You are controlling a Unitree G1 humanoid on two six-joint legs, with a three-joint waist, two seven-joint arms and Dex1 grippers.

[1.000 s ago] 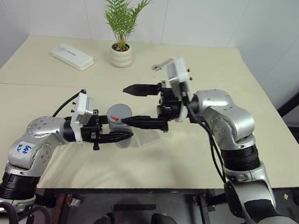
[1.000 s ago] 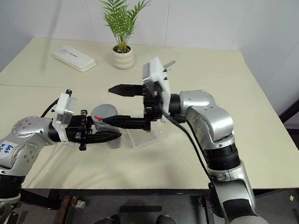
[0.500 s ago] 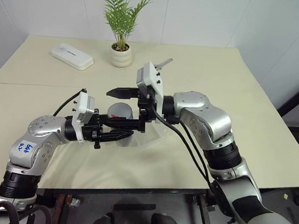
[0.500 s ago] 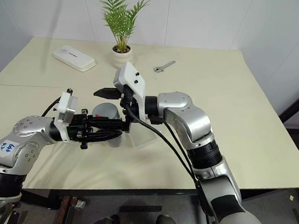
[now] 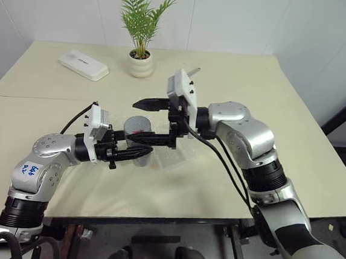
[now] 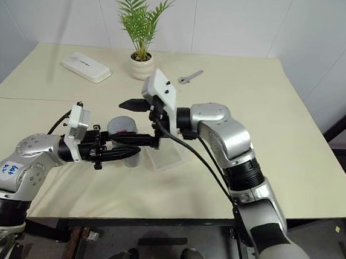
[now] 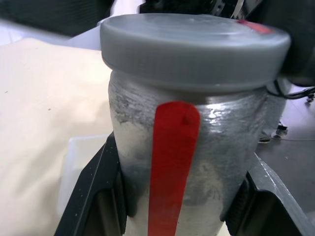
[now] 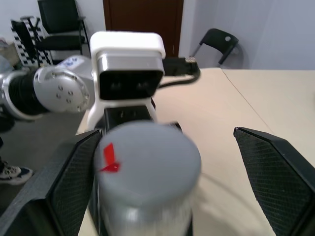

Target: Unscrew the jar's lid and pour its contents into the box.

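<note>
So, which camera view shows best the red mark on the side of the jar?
The left wrist view: the red mark runs down the jar wall, facing that camera, between the left gripper's fingers. The right wrist view shows a red mark on the lid instead. In the eye views the side mark is hidden.

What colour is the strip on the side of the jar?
Red. The strip runs down the silvery jar, clearest in the left wrist view.

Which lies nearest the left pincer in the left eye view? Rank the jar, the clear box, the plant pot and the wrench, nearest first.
1. jar, clamped in the left pincer.
2. box, just beyond it, toward the right.
3. plant pot, far side.
4. wrench, far side, farther right.
</note>
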